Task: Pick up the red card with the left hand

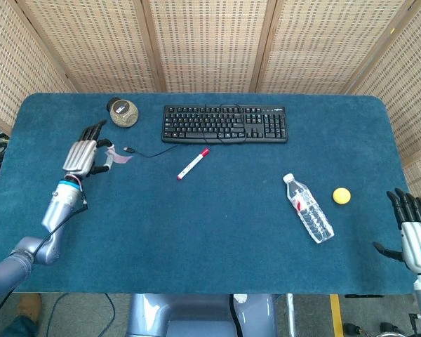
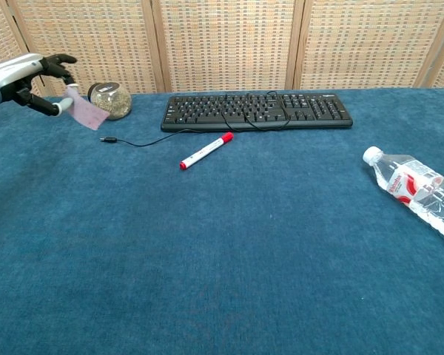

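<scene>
Up at the table's ten o'clock, the left hand (image 2: 22, 76) pinches the card (image 2: 87, 112) clear of the cloth, beside the jar (image 2: 109, 100), evidently lifted. At four o'clock the right hand (image 1: 414, 228) idles, fingers apart.

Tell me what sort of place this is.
Probably a robot test or data-collection booth, not a real office: a blue-carpeted table walled by woven screens, with unrelated props laid out, such as a keyboard and water bottle.
</scene>
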### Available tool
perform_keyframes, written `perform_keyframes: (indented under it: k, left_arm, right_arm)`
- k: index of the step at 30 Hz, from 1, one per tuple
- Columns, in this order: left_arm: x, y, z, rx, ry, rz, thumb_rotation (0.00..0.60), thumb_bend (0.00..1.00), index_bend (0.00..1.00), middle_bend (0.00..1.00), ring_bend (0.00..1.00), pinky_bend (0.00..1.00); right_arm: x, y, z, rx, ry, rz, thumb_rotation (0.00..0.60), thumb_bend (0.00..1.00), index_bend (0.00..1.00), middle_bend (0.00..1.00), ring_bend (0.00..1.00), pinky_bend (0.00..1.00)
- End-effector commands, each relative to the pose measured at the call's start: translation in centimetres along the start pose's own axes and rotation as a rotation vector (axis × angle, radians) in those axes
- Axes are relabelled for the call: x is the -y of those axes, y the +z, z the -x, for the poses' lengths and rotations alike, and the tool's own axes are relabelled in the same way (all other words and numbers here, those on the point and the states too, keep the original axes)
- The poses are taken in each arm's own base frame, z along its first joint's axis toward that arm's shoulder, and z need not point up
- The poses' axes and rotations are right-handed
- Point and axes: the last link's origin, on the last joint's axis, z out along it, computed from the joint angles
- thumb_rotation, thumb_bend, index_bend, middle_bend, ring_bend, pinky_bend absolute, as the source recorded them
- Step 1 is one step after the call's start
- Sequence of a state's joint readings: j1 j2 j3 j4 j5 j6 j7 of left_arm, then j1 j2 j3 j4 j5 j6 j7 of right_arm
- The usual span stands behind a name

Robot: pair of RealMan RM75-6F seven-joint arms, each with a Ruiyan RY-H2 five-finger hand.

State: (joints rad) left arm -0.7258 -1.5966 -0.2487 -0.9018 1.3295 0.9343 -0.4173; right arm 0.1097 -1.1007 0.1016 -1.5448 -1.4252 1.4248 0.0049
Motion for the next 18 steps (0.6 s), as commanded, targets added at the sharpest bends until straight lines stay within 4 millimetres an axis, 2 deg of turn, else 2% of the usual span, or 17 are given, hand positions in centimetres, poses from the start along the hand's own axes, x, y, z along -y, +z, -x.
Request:
perform_keyframes:
  k: [1, 6, 12, 18]
  left_arm:
    - [-2.6, -2.4, -0.1, 0.045, -0.155, 0.120, 0.600, 0.52, 0.69, 0.00, 0.00, 0.00]
    - [-5.3, -4.3, 1.0, 0.147, -0.297, 0.188, 0.600, 0.52, 0.69, 0.00, 0.00, 0.00]
    - [-9.6, -7.3, 3.8, 0.385, -0.516, 0.235, 0.600, 0.52, 0.70, 0.00, 0.00, 0.00]
    - [-12.2, -8.3, 6.5, 0.518, -0.682, 0.224, 0.600, 0.53, 0.70, 0.00, 0.00, 0.00]
  right_arm:
    - [0.1, 0.0, 0.0, -0.001, 0.000, -0.002, 0.600, 0.00, 0.00, 0.00, 0.00, 0.00]
    - [0.1, -0.1, -0.1, -0.005, 0.002, -0.004, 0.600, 0.00, 0.00, 0.00, 0.00, 0.00]
    - [-0.2, -0.3, -0.3, -0.009, 0.012, -0.001, 0.600, 0.00, 0.00, 0.00, 0.00, 0.00]
    - [-0.2, -0.4, -0.5, -0.015, 0.017, -0.004, 0.600, 0.00, 0.00, 0.00, 0.00, 0.00]
